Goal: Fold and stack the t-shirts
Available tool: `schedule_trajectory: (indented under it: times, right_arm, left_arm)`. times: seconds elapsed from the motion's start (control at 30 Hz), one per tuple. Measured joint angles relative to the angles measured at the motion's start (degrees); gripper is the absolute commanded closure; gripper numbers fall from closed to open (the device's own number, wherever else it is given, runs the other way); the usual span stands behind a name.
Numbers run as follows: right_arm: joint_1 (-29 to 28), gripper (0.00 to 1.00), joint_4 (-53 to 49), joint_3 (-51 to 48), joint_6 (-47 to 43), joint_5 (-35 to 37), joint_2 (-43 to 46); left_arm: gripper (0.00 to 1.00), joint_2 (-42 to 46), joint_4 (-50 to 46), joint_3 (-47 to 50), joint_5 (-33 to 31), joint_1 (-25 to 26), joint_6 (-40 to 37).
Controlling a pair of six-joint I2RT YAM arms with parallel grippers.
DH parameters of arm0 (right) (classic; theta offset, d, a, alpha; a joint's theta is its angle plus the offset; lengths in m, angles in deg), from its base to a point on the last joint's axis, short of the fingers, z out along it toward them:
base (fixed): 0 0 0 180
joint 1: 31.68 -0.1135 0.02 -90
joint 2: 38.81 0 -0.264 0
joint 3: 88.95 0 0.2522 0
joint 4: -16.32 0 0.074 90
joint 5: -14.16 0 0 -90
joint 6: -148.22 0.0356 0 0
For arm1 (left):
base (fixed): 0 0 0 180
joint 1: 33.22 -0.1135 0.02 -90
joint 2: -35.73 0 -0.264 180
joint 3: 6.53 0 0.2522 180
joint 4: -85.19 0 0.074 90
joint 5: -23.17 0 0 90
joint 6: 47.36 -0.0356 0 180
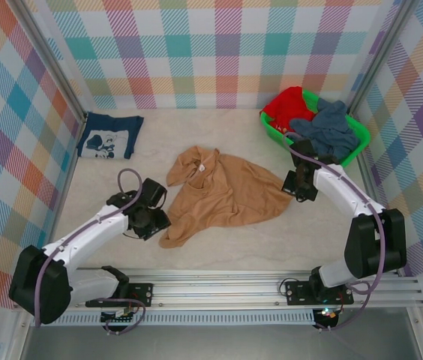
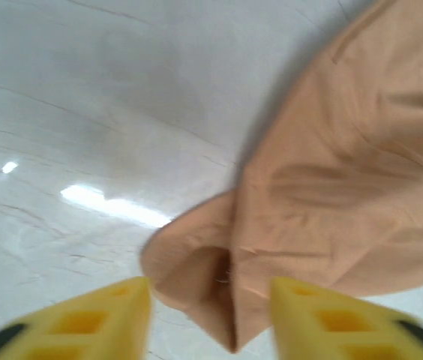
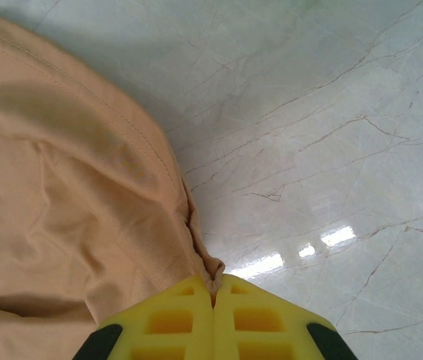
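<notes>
The tan-orange t-shirt (image 1: 226, 191) lies crumpled in the middle of the table. My left gripper (image 1: 157, 219) is at its near-left corner, and its yellow fingers (image 2: 114, 315) stand apart. A loose corner of the tan shirt (image 2: 219, 285) sits in the gap, touched by neither finger. My right gripper (image 1: 295, 186) is at the shirt's right edge. Its fingers (image 3: 174, 315) are shut on a small bunch of tan hem (image 3: 213, 279). The navy t-shirt (image 1: 109, 136) with a white graphic lies folded flat at the back left.
A green basket (image 1: 358, 133) at the back right holds a red garment (image 1: 286, 105) and a blue-grey one (image 1: 330, 127). Plaid walls enclose the marble-look table (image 1: 219, 247) on three sides.
</notes>
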Motion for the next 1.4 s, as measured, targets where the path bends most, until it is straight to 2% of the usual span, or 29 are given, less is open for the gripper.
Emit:
schedule_trajectory:
  times: [0.13, 0.3, 0.53, 0.67, 0.83, 1.0, 1.17, 1.4]
  right_arm:
    - [0.0, 1.0, -0.02, -0.55, -0.31, -0.02, 0.37]
    - [0.0, 1.0, 0.0, -1.36, -0.37, -0.07, 0.48]
    - [0.0, 1.0, 0.04, -1.55, -0.35, -0.13, 0.48]
    - [0.0, 1.0, 0.13, -1.55, -0.35, -0.31, 0.48]
    - [0.0, 1.0, 0.46, -1.55, -0.35, -0.5, 0.48]
    - [0.0, 1.0, 0.44, -1.55, -0.35, -0.68, 0.46]
    - [0.0, 1.0, 0.46, -1.55, -0.35, -0.83, 0.42]
    - [0.0, 1.0, 0.48, -1.55, -0.37, -1.05, 0.2]
  left_arm:
    - [0.69, 5.46, -1.42, 1.11, 0.5, -0.22, -2.86]
    - [0.74, 8.92, -0.83, 7.58, 3.48, 1.66, -6.54]
    - [0.63, 1.07, 1.03, 8.46, 3.28, 5.66, -9.31]
    - [0.6, -2.25, 2.82, 8.37, 0.68, 8.28, -10.93]
    - [0.54, -2.58, 4.9, 8.37, -3.85, 8.9, -12.55]
    - [0.57, -2.95, 8.59, 8.04, -5.01, 8.96, -15.19]
    - [0.6, -8.13, 10.54, 7.21, -4.85, 9.01, -16.76]
    - [0.64, -10.25, 11.67, 5.51, -5.44, 9.01, -18.01]
